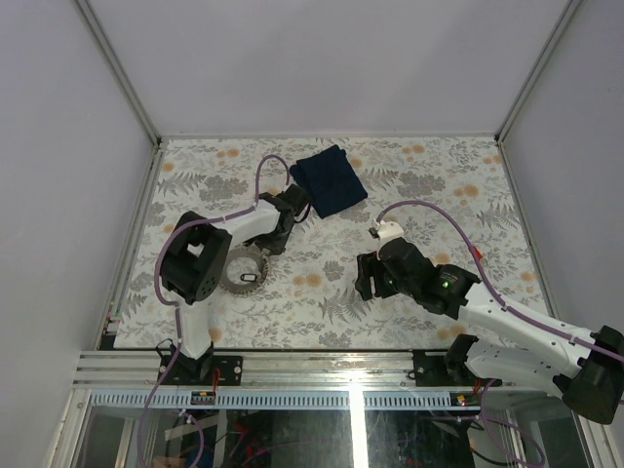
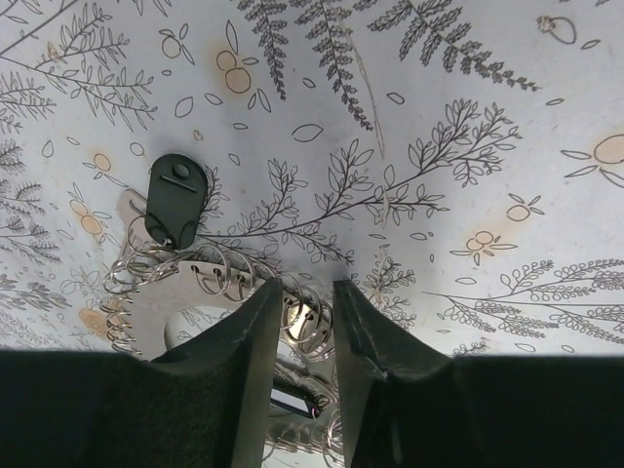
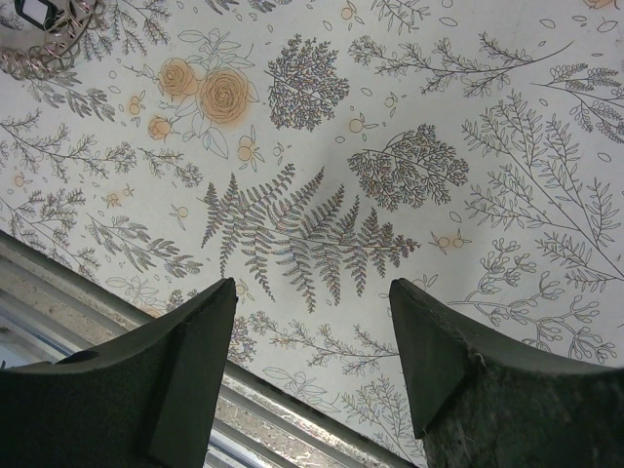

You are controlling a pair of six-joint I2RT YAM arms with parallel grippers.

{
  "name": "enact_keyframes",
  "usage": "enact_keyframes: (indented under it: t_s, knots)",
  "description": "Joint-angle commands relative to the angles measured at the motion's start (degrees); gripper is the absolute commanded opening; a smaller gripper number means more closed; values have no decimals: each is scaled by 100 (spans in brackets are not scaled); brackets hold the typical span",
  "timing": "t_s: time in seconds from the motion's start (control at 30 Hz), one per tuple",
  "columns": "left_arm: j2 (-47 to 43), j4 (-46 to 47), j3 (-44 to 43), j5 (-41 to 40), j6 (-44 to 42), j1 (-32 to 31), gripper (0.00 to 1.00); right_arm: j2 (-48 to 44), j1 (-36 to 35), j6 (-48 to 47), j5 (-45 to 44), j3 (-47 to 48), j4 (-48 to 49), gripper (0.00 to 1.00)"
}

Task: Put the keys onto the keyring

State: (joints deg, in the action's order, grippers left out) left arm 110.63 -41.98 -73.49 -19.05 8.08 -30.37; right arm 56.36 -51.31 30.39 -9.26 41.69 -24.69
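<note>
Step in hand: picking-up, by my reading; the left arm is set over the ring cluster to take hold of a ring or key, and nothing looks threaded by either arm yet.
Keyring [image 1: 244, 273]: a silvery-grey wire loop strung with many small split rings [image 2: 200, 283], curled flat on the fern-and-flower printed bench [image 2: 468, 117], on its left side near the left arm's base; one corner of it shows in the right wrist view [image 3: 44, 54].
Keys: a small black plastic oval head [image 2: 176, 200] lies at the far edge of the loop, touching the rings; another dark piece with a glint sits low between the fingers, too hidden to name. A red head can be made out at the bench's right side, by the right arm's cable; no green heads can.
Left fingers: the left gripper [image 2: 305, 327] hangs straight over the near rings, its dark fingers [image 2: 255, 341] narrowed to a slim gap with shiny rings showing in it; whether they have a grip I cannot tell.
Right fingers: the right gripper [image 3: 312, 331] stands spread wide over bare cloth near the bench's front rail, holding nothing, well apart from the loop.
Other: a dark blue folded cloth [image 1: 329, 179] lies at the back.
Next move calls for: a fine pinch on one thin ring without dragging the whole loop, then, I judge, the right arm coming across to steady it.
</note>
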Motion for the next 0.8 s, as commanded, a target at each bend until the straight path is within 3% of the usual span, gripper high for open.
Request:
enact_keyframes:
  t_s: [0.0,0.17,0.27,0.5,0.77]
  knots:
    - [93,-109,-83,-124,-120,3,26,-38,13,-81,58,-1,175,71]
    - [77,-111,-86,-196,-122,6,13,-117,11,-71,-25,14,131,71]
    - [32,-139,-80,-291,-107,5,0,-176,7,-56,-67,10,131,70]
    - [-340,-193,-81,-476,-65,-66,0,-408,12,-4,-320,-41,137,65]
    - [-1582,143,272,27,9,-288,0,-718,7,11,-667,-117,320,61]
